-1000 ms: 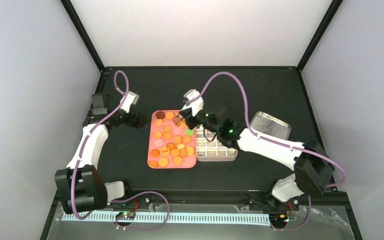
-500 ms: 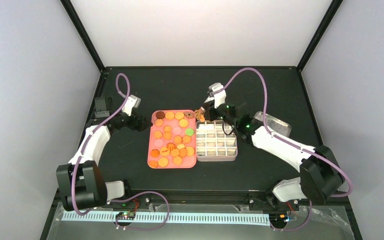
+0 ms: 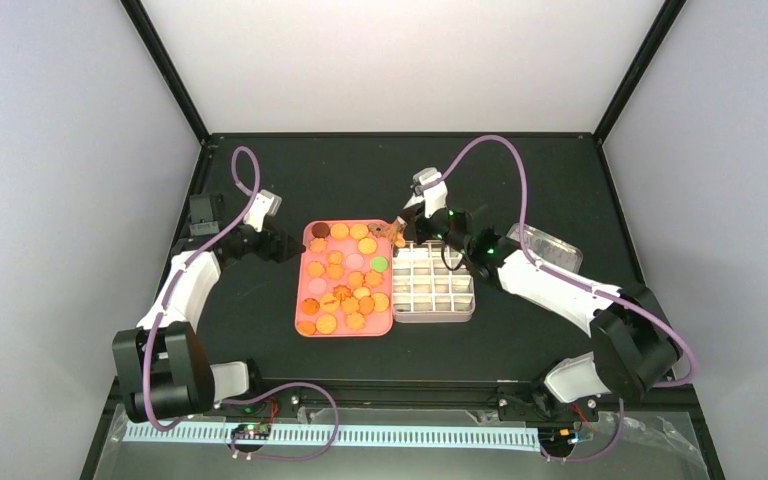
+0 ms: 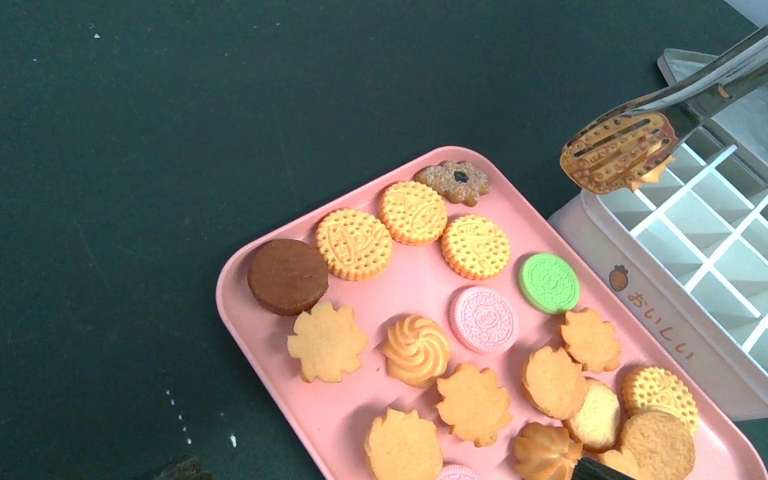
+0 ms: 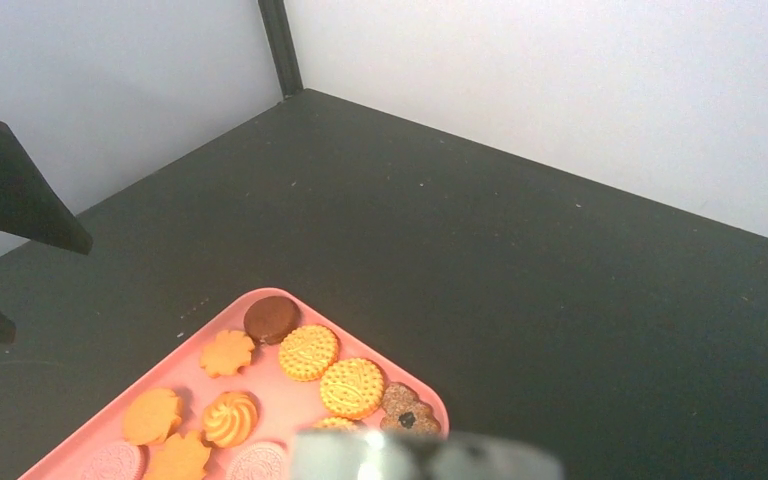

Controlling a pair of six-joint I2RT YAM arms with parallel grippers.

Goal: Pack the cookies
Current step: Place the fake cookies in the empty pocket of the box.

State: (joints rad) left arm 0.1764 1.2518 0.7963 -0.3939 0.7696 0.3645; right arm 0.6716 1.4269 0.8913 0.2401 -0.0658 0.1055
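Observation:
The cookies [image 3: 345, 280] lie on a pink tray [image 3: 300, 290]; they are mostly orange, with pink, green and brown ones [image 4: 475, 245]. My right gripper [image 3: 422, 222] is shut on metal tongs [image 4: 680, 95]. The tong tips pinch an orange cookie [image 4: 650, 165] above the far left corner of the white grid box [image 3: 435, 316]. In the right wrist view the tongs [image 5: 420, 455] are a blur at the bottom edge. My left gripper [image 3: 285, 245] hangs open at the tray's far left corner, and two dark fingertips show low in its own view.
The white box [image 4: 650, 310] stands directly right of the tray and has several square cells. A clear lid [image 3: 545, 250] lies on the black table right of the box. Black frame posts and pale walls close in the back.
My right arm has swung right from over the tray's far end, carrying the cookie in the tongs to the box's far left corner. The left arm has shifted only slightly.

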